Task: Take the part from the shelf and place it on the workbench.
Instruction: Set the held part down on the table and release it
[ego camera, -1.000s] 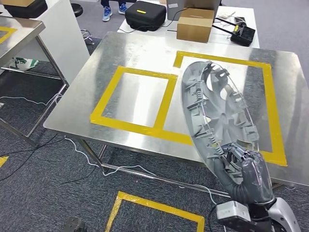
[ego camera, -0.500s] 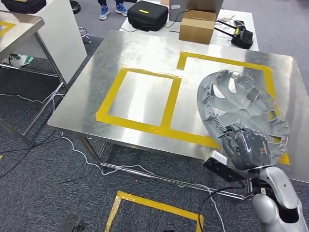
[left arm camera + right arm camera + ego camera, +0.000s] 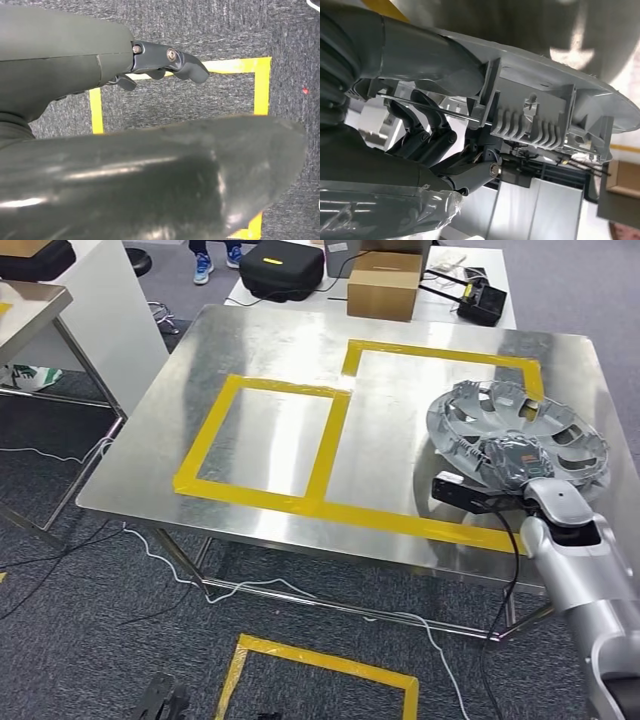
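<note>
The part is a grey plastic wheel cover [image 3: 521,430], lying almost flat with its ribbed inner side up, low over the steel workbench [image 3: 287,350] inside the right-hand yellow-taped square [image 3: 423,352]. My right hand [image 3: 512,458] grips its near rim; whether the cover touches the bench I cannot tell. In the right wrist view the wheel cover [image 3: 546,90] has its rim clamped between the thumb and the dark fingers [image 3: 429,130] of the right hand [image 3: 444,125]. My left hand [image 3: 162,65] hangs over the carpet with its fingers loose and nothing in them.
A second yellow-taped square [image 3: 264,440] marks the bench's left half. Behind the bench stand a cardboard box [image 3: 381,290], a black case [image 3: 283,265] and a black device [image 3: 483,302]. Another metal table [image 3: 30,310] is at the far left. Cables [image 3: 226,585] and a taped floor square [image 3: 324,665] lie below.
My right arm has swung the wheel cover from steeply tilted at the bench's front edge down to nearly flat, further in over the right taped square. The camera has shifted a little.
</note>
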